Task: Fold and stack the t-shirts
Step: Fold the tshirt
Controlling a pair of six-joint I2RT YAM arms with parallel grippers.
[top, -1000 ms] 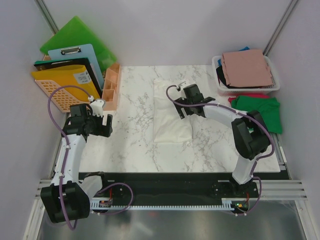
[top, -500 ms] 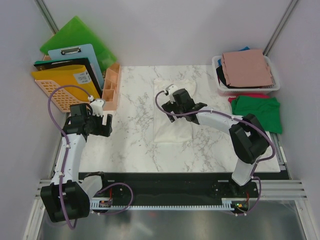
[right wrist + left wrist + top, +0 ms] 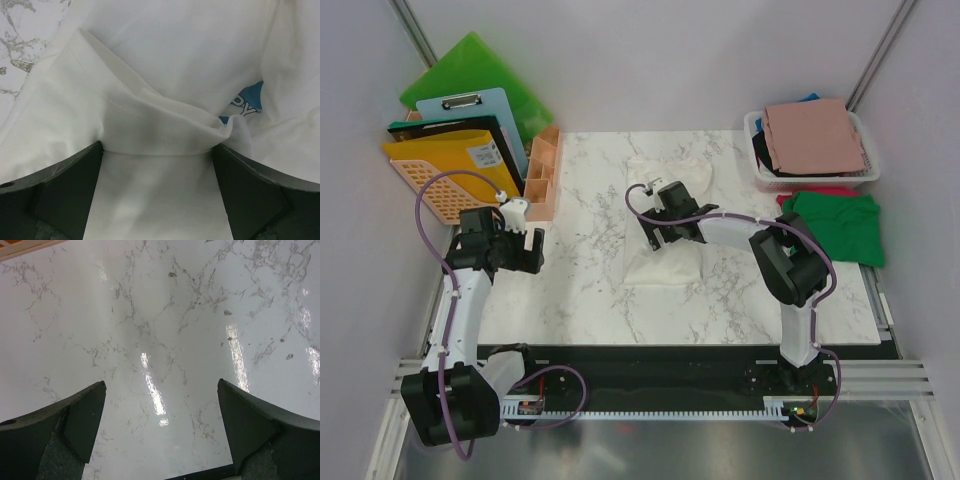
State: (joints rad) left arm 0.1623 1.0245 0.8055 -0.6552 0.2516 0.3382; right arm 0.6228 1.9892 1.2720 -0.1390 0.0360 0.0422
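Observation:
A cream-white t-shirt [image 3: 666, 262] lies lengthwise on the middle of the marble table [image 3: 590, 290]. My right gripper [image 3: 658, 226] is low over its left part. In the right wrist view this gripper [image 3: 157, 160] is open, its fingers resting on the t-shirt [image 3: 165, 60] with a raised fold of cloth between them; a blue print [image 3: 247, 102] shows to the right. A dusty-pink t-shirt [image 3: 815, 135] tops the pile in the basket, and a green one [image 3: 840, 222] lies over a red one [image 3: 815, 190] beside it. My left gripper [image 3: 535, 252] hangs open over bare marble [image 3: 150, 315], nothing between its fingers [image 3: 87, 415].
The white mesh basket [image 3: 752, 125] stands at the back right corner. At the back left are green boards [image 3: 470, 65], clipboards, a yellow basket [image 3: 430, 165] and a wooden organizer [image 3: 542, 175] at the table's left edge.
My right gripper has swept leftward across the cream-white t-shirt, from its right side to its left part. The left arm has not moved.

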